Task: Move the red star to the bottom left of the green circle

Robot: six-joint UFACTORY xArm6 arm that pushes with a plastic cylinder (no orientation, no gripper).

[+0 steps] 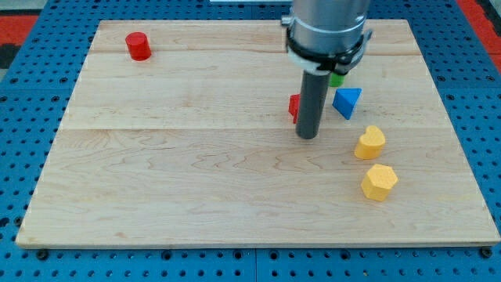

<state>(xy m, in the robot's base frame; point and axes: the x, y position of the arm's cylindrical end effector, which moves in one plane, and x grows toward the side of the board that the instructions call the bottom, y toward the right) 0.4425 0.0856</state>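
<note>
**Rod planted beside the red star**

The arm comes down from the view's top and its dark rod stands on the wooden counter [196, 172], my tip [307, 137] resting near the middle, slightly toward the view's right. There is no pincer on this arm, so nothing is gripped.

The red star [293, 106] peeks out just to the left of the rod, mostly hidden behind it; whether they touch I cannot tell. The green circle [336, 79] shows only as a sliver behind the arm, up and to the right of the star. A blue triangle [347, 102] sits just right of the rod. Lower right lie a yellow heart [370, 142] and a yellow hexagon [380, 182]. A red cylinder [138, 46] stands far off at top left.
</note>
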